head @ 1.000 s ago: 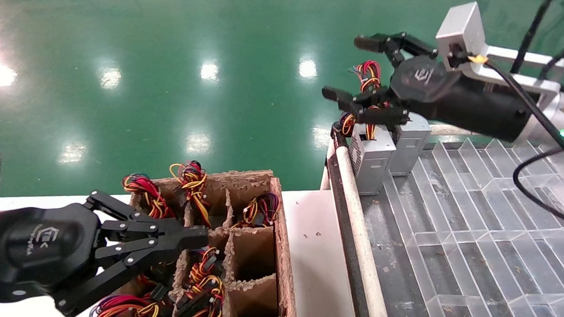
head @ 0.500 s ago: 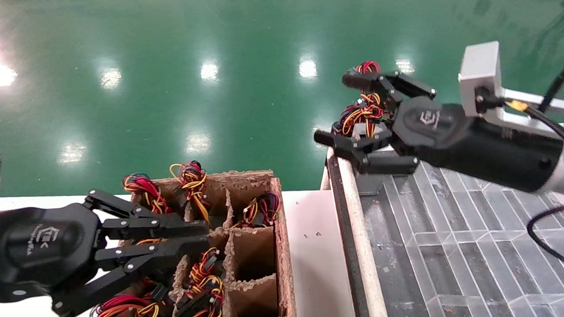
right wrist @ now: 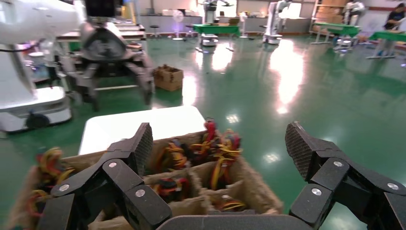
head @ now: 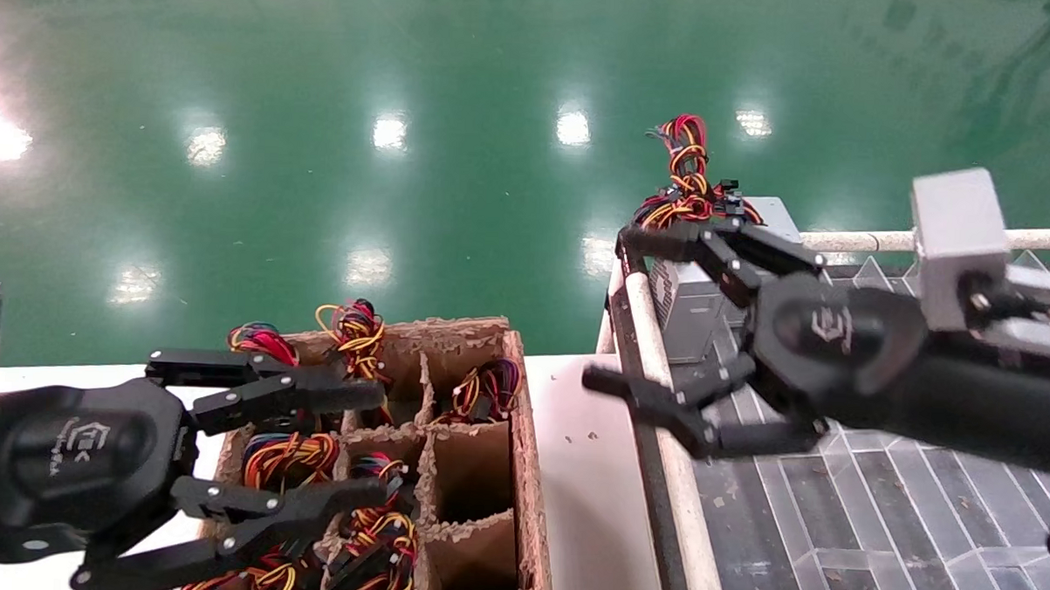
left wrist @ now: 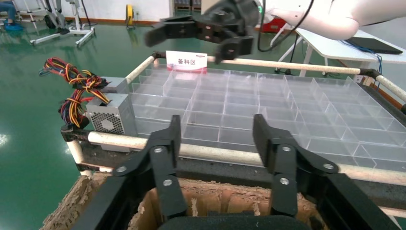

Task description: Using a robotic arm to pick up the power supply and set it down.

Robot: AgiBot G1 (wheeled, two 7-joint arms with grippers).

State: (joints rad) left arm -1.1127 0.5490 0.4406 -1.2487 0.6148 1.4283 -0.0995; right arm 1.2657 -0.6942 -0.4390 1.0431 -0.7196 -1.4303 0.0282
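In left wrist view, power supply [left wrist: 111,114] vent face; both arms' jaws released.

Place: factory or robot workshop | glossy green floor [head: 322,104] | work tables [right wrist: 215,28] upper centre | labelled parts tray [left wrist: 268,110] | other robots [right wrist: 275,14]

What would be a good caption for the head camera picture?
Right gripper, fingers open, hangs near the power supply on the clear tray; left gripper open over the cardboard box.
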